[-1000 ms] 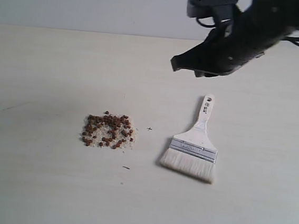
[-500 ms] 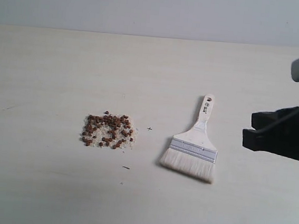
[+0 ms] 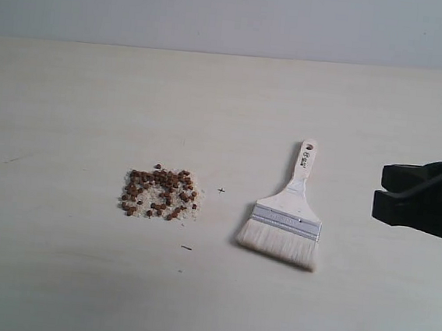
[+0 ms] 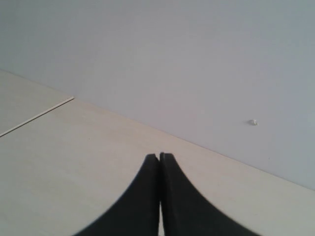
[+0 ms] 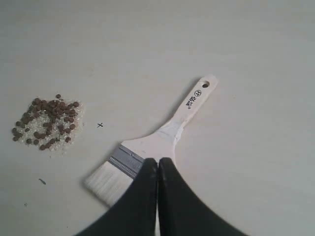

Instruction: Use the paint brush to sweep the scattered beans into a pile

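The beans (image 3: 160, 193) were gathered in a loose patch, mixed with pale crumbs, on the surface (image 3: 86, 98). They looked largely piled already. The paint brush (image 3: 286, 219) was laid flat at 3 o'clock from them, well apart, with its handle toward 12 o'clock and its bristles toward 6 o'clock. It was touched by nothing, so it was judged to be resting free rather than in use.

The right tool (image 5: 158, 163) was seen with its jaws pressed together and empty. It was held clear of the brush, at 3 o'clock from it. The left tool (image 4: 159, 158) was likewise closed on nothing and pointed at bare surface and the wall (image 4: 197, 59).

A small cross mark (image 3: 221, 190) was noted between beans and brush, and a dark speck (image 3: 186, 247) at 5 o'clock from the beans. Neither was judged likely to hinder a sweep.
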Robot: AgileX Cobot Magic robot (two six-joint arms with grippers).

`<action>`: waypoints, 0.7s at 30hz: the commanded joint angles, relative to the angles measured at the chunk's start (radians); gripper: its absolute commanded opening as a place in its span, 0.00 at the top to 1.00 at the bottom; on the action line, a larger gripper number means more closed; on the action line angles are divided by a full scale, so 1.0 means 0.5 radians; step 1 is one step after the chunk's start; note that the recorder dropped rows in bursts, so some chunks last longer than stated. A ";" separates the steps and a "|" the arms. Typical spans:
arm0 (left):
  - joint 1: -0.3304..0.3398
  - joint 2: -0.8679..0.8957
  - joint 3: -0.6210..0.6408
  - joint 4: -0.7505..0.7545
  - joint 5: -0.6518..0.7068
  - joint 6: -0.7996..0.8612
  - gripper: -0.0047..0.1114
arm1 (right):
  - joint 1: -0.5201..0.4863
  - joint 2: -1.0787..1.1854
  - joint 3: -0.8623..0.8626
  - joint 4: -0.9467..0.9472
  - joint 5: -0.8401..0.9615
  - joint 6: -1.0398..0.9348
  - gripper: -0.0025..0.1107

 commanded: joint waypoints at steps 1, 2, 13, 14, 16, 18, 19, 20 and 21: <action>0.003 -0.007 0.003 0.007 0.004 0.010 0.96 | -0.008 -0.013 0.011 -0.017 -0.024 -0.012 0.98; 0.003 -0.007 0.003 0.007 0.004 0.010 0.96 | -0.008 -0.013 0.011 -0.002 -0.024 -0.007 0.98; 0.003 -0.007 0.003 0.007 0.004 0.013 0.96 | -0.275 -1.176 0.701 -0.013 -0.487 -0.058 0.98; 0.003 -0.007 0.003 0.007 0.004 0.013 0.96 | -0.319 -1.257 0.701 -0.013 -0.483 -0.075 0.98; 0.003 -0.007 0.003 0.007 0.004 0.013 0.96 | -0.396 -1.387 0.701 -0.013 -0.286 -0.115 0.98; 0.003 -0.007 0.003 0.007 0.004 0.013 0.96 | -0.457 -1.558 0.701 -0.013 -0.190 -0.164 0.98; 0.003 -0.007 0.003 0.007 0.004 0.013 0.96 | -0.464 -1.596 0.701 -0.013 -0.169 -0.175 0.98; 0.003 -0.007 0.003 0.007 0.004 0.013 0.96 | -0.464 -1.641 0.701 -0.020 -0.152 -0.195 0.98; 0.003 -0.007 0.003 0.007 0.004 0.013 0.96 | -0.464 -1.682 0.701 -0.020 -0.141 -0.196 0.98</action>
